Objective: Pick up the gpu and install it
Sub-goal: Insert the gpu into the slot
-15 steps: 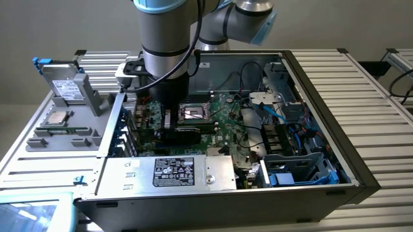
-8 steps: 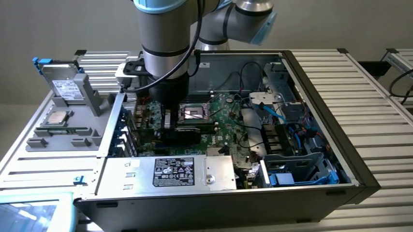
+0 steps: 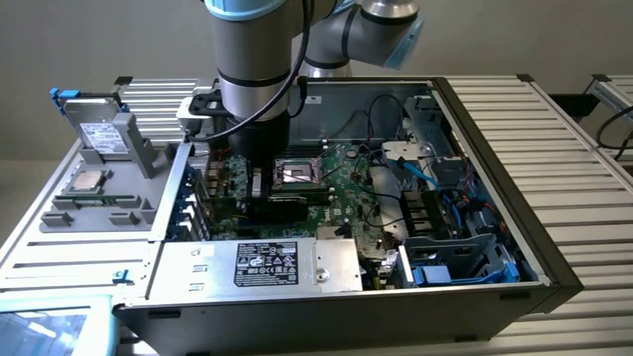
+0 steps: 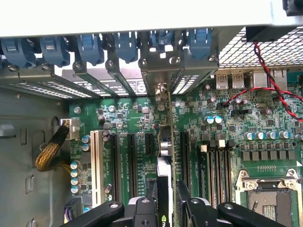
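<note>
I have the arm reaching down into the open computer case (image 3: pixel 494 245), with the gripper (image 3: pixel 259 194) low over the motherboard (image 3: pixel 342 185), at about nine o'clock from the empty CPU socket (image 3: pixel 296 174) in the exterior view.

Through the wrist camera I see the gripper (image 4: pixel 166 201) with its two black fingers (image 4: pixel 144 213) partly closed, one on each side of a thin card standing on edge. That card is the gpu (image 4: pixel 164 142), seen edge-on: a narrow green strip with silver parts along it, running from between the fingers straight toward the rear slot brackets (image 4: pixel 161 71). The fingers look pressed against its two faces, so I read it as gripped. The card sits directly below the gripper, in line with the gap between two black expansion slots (image 4: pixel 132 163). I cannot tell whether its lower edge is already seated in a slot or merely just above the board.

Its far end meets the case's rear wall under the row of blue retaining clips (image 4: pixel 125 45). The white slot (image 4: pixel 96 165) lies farther off to one side, and the memory slots (image 4: pixel 215 165) and socket (image 4: pixel 267 196) to the other.

Outside the case, at nine o'clock of it in the exterior view, a grey tray (image 3: pixel 89 200) holds a silver drive (image 3: pixel 99 133) and a processor chip (image 3: pixel 89 179).
</note>
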{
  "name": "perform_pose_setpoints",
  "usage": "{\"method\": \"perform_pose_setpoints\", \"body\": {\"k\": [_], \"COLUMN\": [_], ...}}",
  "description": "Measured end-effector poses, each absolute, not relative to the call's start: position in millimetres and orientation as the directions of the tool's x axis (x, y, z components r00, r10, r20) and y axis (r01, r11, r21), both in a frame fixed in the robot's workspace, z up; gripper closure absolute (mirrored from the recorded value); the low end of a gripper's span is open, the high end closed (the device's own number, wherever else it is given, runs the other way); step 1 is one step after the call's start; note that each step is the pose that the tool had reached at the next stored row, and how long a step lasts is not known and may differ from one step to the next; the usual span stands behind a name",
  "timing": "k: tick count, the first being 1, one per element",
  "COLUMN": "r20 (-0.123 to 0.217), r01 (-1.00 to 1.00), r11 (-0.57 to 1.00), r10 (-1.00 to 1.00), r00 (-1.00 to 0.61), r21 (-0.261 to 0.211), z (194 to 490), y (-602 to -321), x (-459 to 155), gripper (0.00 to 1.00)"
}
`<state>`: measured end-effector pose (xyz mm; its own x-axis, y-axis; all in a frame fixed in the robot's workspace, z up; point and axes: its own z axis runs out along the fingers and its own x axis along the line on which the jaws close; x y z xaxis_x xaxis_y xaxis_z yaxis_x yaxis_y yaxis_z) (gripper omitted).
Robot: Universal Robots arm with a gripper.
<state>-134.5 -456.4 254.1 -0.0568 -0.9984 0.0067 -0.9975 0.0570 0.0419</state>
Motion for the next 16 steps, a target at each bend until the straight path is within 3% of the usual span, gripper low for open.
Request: {"method": "perform_pose_setpoints", "body": {"k": [8,10,13,15,16], "r20": [0.005,0.006,0.007,0.006,0.004], "r01": [-0.997,-0.997,-0.997,-0.997,-0.997], "r11": [0.058,0.057,0.057,0.057,0.057], "r10": [-0.998,-0.998,-0.998,-0.998,-0.998], "r00": [-0.058,-0.057,-0.057,-0.057,-0.057], "r21": [0.042,0.042,0.042,0.042,0.042], "z": [253.6,253.9,254.1,254.2,254.5], "y": [-456.2,-456.3,-456.4,-456.5,-456.5], "x": [-134.9,-134.6,-134.5,-134.6,-134.6], "gripper": [0.71,0.66,0.47,0.47,0.41]}}
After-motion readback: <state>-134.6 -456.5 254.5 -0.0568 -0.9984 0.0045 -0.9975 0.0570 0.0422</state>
